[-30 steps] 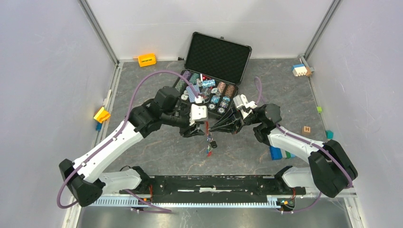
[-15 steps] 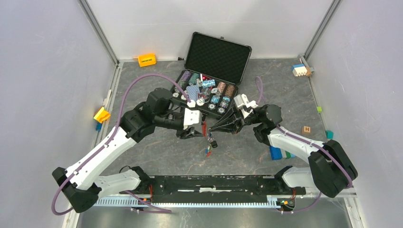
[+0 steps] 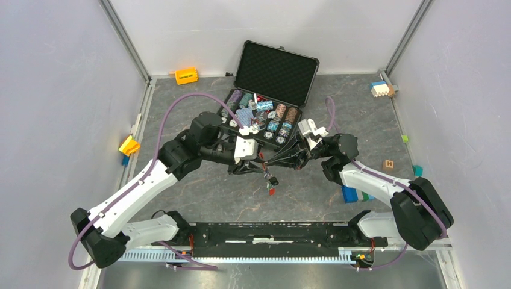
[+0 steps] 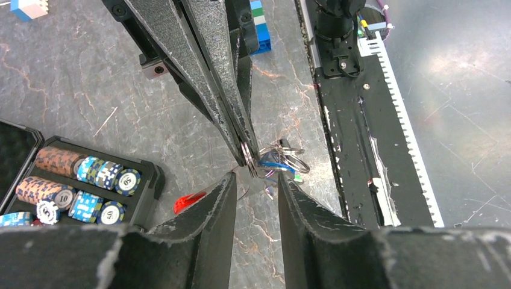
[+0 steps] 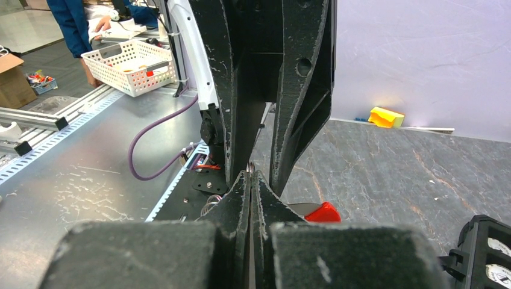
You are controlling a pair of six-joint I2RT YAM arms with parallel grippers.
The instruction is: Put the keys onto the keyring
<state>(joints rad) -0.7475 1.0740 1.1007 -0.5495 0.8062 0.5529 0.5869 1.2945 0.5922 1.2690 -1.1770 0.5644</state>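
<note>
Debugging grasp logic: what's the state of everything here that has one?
Left black two-finger hand: open.
Right black two-finger hand: shut.
Thin metal keyring with red fob: ring pinched by right hand.
Small colour-capped metal keys: bunched at right hand's tip.
Black poker-chip case: lid open.

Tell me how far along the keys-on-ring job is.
Done: the right gripper is shut on the keyring.
In hand: a bunch of keys, one blue-capped, sits right at the ring, with the left gripper open just under it.
Left: can't tell which keys are actually threaded, so nothing shows the job is finished.
</note>
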